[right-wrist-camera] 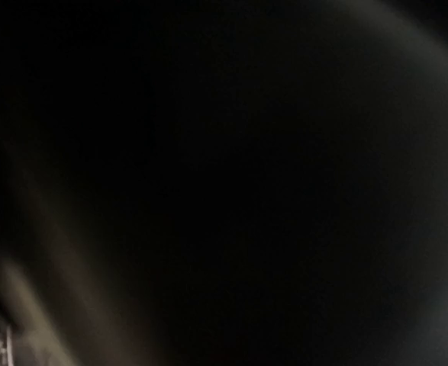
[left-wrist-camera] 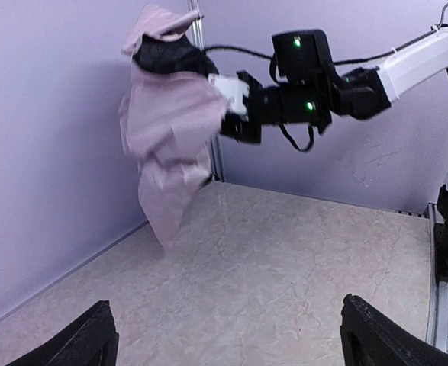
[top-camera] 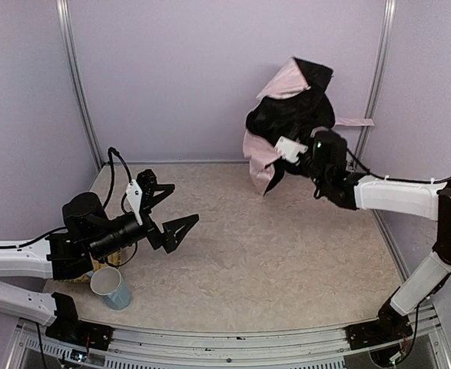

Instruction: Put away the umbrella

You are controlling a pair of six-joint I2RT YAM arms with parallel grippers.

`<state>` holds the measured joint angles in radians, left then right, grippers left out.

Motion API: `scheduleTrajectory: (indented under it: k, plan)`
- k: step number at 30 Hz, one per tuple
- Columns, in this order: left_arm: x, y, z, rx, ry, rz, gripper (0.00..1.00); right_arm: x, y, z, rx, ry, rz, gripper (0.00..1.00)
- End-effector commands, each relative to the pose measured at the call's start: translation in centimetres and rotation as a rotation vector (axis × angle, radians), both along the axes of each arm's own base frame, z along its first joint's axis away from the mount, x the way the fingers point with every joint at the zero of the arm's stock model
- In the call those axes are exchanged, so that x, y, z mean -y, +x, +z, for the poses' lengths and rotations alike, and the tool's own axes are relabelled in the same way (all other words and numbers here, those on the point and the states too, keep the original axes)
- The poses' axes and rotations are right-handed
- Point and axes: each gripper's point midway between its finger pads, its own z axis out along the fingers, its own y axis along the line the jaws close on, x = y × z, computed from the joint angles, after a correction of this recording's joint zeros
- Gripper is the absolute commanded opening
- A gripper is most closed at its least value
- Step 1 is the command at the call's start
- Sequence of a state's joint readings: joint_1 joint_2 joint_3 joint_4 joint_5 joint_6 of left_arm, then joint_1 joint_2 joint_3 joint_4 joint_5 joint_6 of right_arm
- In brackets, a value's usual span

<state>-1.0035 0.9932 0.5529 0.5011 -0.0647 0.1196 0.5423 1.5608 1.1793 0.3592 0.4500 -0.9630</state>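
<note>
Jaws of the left gripper (top-camera: 177,207) are spread wide with nothing between them, high over the table (top-camera: 271,254) and well apart from the umbrella (top-camera: 290,115). Jaws of the right gripper (top-camera: 286,150) are buried in the umbrella's fabric and closed partway on it. The umbrella is held crumpled in the air near the back right corner. Only darkness is shown in the right wrist view.

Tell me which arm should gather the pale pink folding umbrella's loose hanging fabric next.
Probably left: the left gripper is open, empty and faces the umbrella, while the right gripper is busy holding it aloft.
</note>
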Motion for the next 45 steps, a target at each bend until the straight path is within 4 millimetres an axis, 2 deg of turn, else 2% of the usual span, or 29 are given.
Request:
scheduleTrajectory:
  k: [1, 4, 5, 8, 10, 13, 17, 21, 25, 28, 32, 35, 37, 41, 43, 45]
  plan:
    - [-0.7, 0.8, -0.9, -0.015, 0.023, 0.050, 0.99, -7.8, -6.4, -12.1, -0.067, -0.153, 0.197, 0.00]
    - [-0.9, 1.4, -1.5, -0.040, 0.064, 0.084, 0.99, -12.0, -12.8, -22.9, -0.296, -0.169, 0.342, 0.00]
    - [-1.0, 1.5, -1.6, -0.044, 0.073, 0.087, 0.99, -13.1, -14.6, -25.5, -0.366, -0.161, 0.367, 0.00]
    - [-0.8, 1.5, -2.4, -0.069, 0.105, 0.088, 0.98, -14.7, -18.5, -31.5, -0.602, -0.166, 0.376, 0.00]
    - [-0.5, 1.5, -2.9, -0.090, 0.127, 0.077, 0.98, -16.1, -21.0, -33.5, -0.815, -0.089, 0.422, 0.00]
    - [0.4, 1.2, -3.8, -0.133, 0.165, 0.048, 0.97, -17.6, -24.8, -34.5, -1.050, 0.022, 0.524, 0.00]
    - [1.2, 0.0, -5.6, -0.180, 0.244, 0.002, 0.91, -17.0, -27.9, -35.7, -1.262, 0.088, 0.523, 0.00]
    - [1.6, -2.0, -6.9, -0.208, 0.306, -0.049, 0.82, -15.9, -30.5, -36.7, -1.429, 0.137, 0.496, 0.00]
    - [2.3, -4.0, -8.6, -0.230, 0.372, -0.084, 0.83, -15.1, -31.4, -36.9, -1.491, 0.180, 0.441, 0.00]
    - [2.9, -4.8, -9.3, -0.225, 0.427, -0.042, 0.88, -14.6, -31.4, -36.6, -1.505, 0.206, 0.390, 0.00]
    - [3.7, -6.7, -8.8, -0.205, 0.395, -0.072, 0.89, -14.3, -32.0, -35.6, -1.543, 0.263, 0.335, 0.00]
    - [2.8, -7.4, -8.9, -0.215, 0.348, -0.069, 0.89, -13.7, -32.5, -35.2, -1.551, 0.307, 0.291, 0.00]
    - [1.9, -7.3, -9.5, -0.216, 0.327, -0.047, 0.90, -13.8, -33.0, -34.9, -1.567, 0.330, 0.287, 0.00]
    - [-0.3, -4.7, -8.6, -0.185, 0.272, 0.139, 0.93, -13.5, -34.6, -34.8, -1.651, 0.331, 0.287, 0.00]
    - [0.3, -4.8, -8.2, -0.159, 0.280, 0.118, 0.94, -13.2, -35.3, -34.8, -1.689, 0.331, 0.287, 0.00]
    - [1.2, -5.4, -9.0, -0.160, 0.307, 0.069, 0.94, -13.1, -36.2, -34.5, -1.734, 0.357, 0.295, 0.00]
